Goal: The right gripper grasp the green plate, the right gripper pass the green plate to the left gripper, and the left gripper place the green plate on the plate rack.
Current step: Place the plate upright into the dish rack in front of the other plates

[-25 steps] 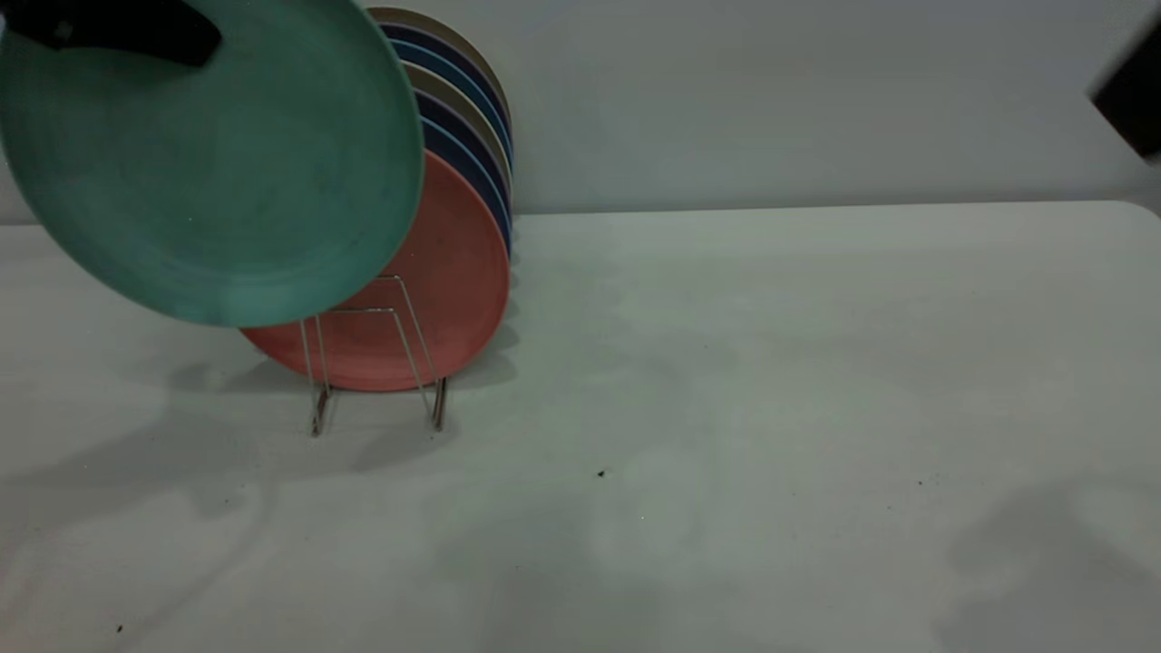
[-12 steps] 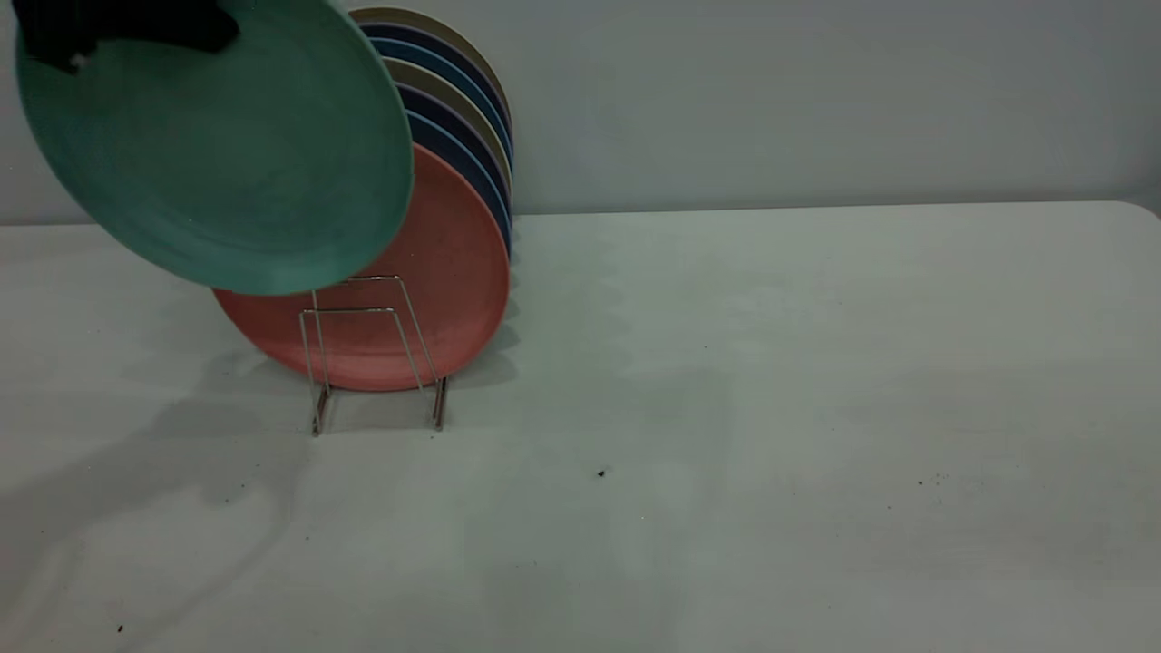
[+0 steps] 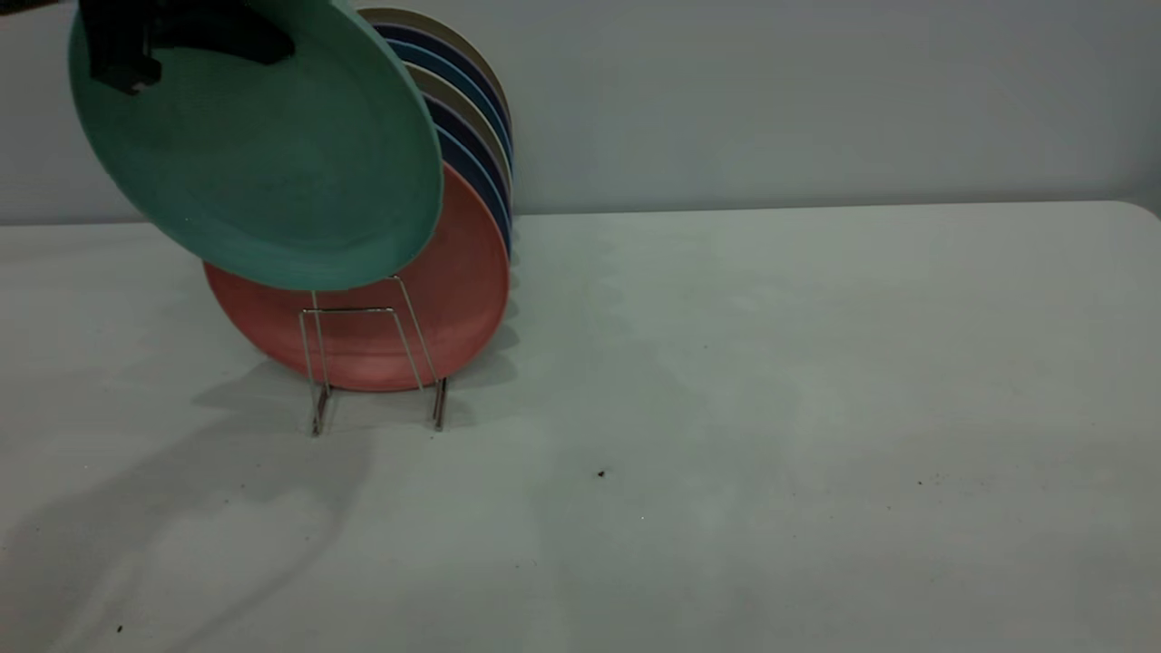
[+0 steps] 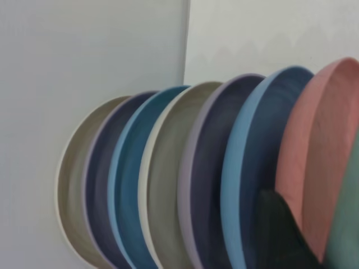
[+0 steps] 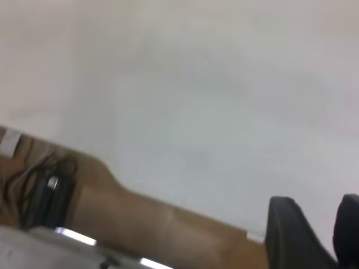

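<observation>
The left gripper is shut on the upper rim of the green plate and holds it tilted in the air at the upper left, just above and in front of the plate rack. The plate's lower edge overlaps the salmon-pink plate standing in the rack. In the left wrist view one black finger lies beside the green plate's edge. The right gripper shows only in its own wrist view, open and empty, away from the plates.
Behind the salmon-pink plate several blue, dark and beige plates stand upright in the rack. They also show in the left wrist view. The white table stretches to the right, with a grey wall behind.
The left gripper has carried the green plate to the right, over the rack's front loops. The dark shape at the top right edge has left the view.
</observation>
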Available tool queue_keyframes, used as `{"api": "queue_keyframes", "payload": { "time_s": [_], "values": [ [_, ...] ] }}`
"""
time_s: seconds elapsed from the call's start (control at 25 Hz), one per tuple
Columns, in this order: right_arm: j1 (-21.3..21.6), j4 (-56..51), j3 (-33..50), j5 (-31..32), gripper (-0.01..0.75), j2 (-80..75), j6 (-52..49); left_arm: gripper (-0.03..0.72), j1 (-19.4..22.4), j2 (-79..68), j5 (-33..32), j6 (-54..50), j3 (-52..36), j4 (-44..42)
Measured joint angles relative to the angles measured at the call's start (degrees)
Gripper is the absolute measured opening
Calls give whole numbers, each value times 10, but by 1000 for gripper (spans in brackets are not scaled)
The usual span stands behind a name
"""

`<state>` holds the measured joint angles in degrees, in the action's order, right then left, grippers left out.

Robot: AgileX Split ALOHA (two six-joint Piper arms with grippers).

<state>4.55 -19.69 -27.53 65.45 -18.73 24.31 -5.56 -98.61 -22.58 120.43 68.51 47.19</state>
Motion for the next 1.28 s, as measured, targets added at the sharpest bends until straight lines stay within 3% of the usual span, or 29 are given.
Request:
{"api": "queue_keyframes", "payload": {
  "time_s": [1.12, 1.28],
  "values": [
    [0, 12, 0, 4, 236, 42, -16, 310, 0, -87, 14, 0, 3, 34],
    [0, 12, 0, 4, 237, 42, -16, 371, 0, -87, 10, -4, 3, 36]
  ]
}}
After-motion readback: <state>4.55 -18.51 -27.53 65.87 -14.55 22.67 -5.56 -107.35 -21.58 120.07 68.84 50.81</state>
